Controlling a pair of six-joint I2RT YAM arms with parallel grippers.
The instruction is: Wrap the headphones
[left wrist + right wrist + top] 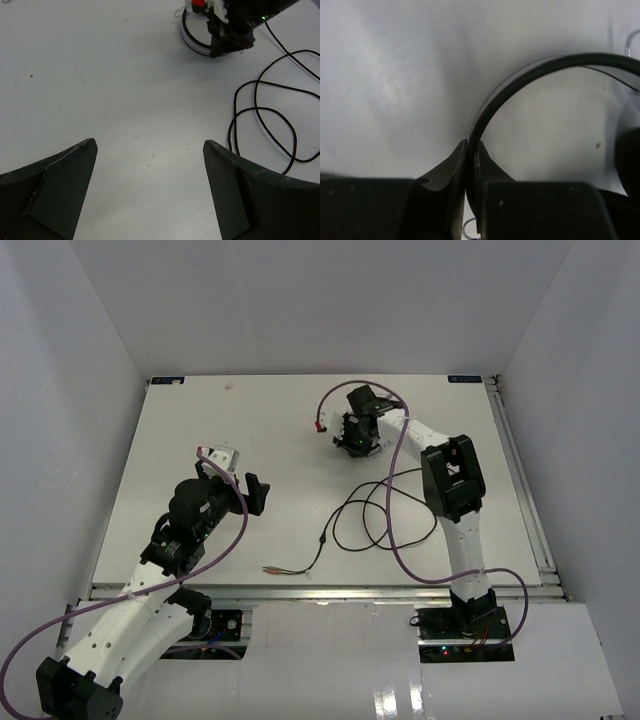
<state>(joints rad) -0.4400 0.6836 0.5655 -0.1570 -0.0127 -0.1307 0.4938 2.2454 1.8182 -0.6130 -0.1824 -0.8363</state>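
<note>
Left gripper (150, 144), nearest lens: jaws wide apart, nothing btwn them, over bare table (200, 410), aimed twd far right. L arm bent at elbow, wrist over table's left half. Cable (365, 525) lies in loose loops mid-table, to its right; plugs (272, 569) by near edge, closer to L arm than R. Cable's run: plugs → far right, up to headphones (192, 42) at far centre-right. Right gripper (471, 147) clamped on thin black headband (520, 75), R arm stretched fwd, wrist pitched down. Prob. next: R carries headphones to the right.
</note>
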